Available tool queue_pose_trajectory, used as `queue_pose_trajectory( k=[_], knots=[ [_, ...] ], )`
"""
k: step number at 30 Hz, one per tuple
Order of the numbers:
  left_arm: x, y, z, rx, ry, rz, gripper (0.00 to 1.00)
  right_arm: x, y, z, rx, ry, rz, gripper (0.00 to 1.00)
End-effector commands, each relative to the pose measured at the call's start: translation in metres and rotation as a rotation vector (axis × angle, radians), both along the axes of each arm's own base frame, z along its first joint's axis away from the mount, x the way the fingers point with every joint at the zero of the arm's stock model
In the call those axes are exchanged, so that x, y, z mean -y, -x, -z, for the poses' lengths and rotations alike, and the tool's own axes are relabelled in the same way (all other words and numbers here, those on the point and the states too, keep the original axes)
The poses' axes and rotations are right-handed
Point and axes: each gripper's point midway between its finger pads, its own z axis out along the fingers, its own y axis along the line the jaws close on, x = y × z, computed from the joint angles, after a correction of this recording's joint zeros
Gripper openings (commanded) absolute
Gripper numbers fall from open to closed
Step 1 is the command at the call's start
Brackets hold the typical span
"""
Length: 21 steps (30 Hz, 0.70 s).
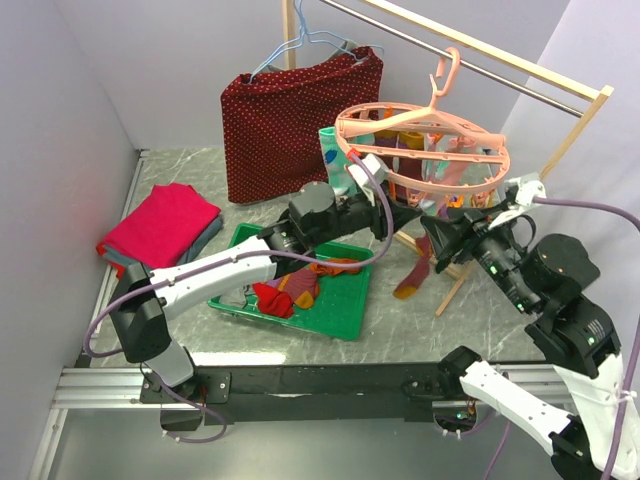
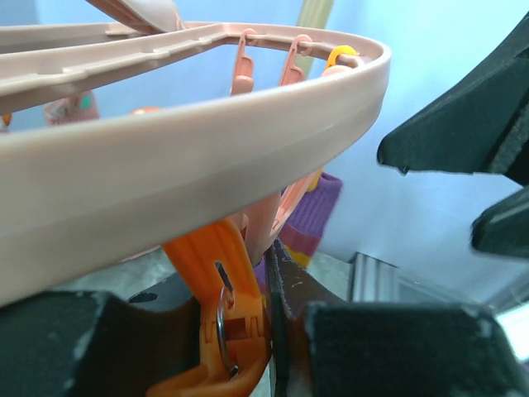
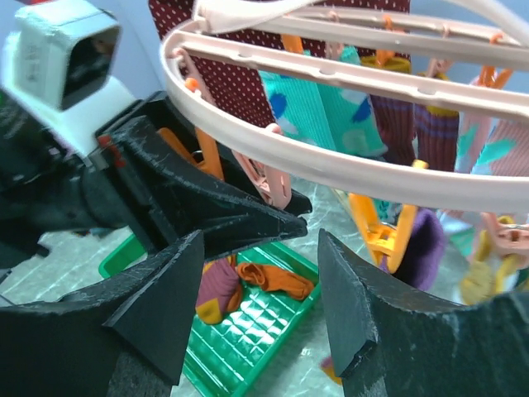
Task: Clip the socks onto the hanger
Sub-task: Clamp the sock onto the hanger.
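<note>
Back right, hanger (image 1: 425, 127) hooked on rail (image 1: 400, 30), oval ring roughly level, long axis left to right, left gripper (image 2: 266, 281) clamped on orange peg (image 2: 216, 273) under its front rim, right gripper (image 3: 258, 306) jaws apart, crowding close, loose socks (image 1: 300, 285) in tray (image 1: 340, 325).

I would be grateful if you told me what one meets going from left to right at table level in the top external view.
folded red cloth stack → green tray → wooden rack foot right of the tray. The pink hanger and both grippers overlap these, so they are left out.
</note>
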Motion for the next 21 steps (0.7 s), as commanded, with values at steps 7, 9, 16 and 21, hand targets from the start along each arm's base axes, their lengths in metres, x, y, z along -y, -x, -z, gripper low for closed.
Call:
queue_pose_trajectory(
  k=[7,9,16,21],
  knots=[
    [0.0,0.0,-0.025,0.102,-0.011,-0.116,0.17,0.004,-0.03,-0.002,0.015,-0.079,0.126,0.59],
    [0.0,0.001,-0.025,0.108,-0.015,-0.119,0.16,0.005,-0.034,-0.004,0.028,-0.099,0.146,0.57],
    [0.005,0.003,-0.022,0.118,-0.035,-0.125,0.16,0.001,-0.04,-0.007,0.053,-0.133,0.147,0.53],
    [0.007,0.005,-0.02,0.12,-0.041,-0.119,0.16,0.0,-0.047,-0.004,0.053,-0.135,0.165,0.51]
  ],
)
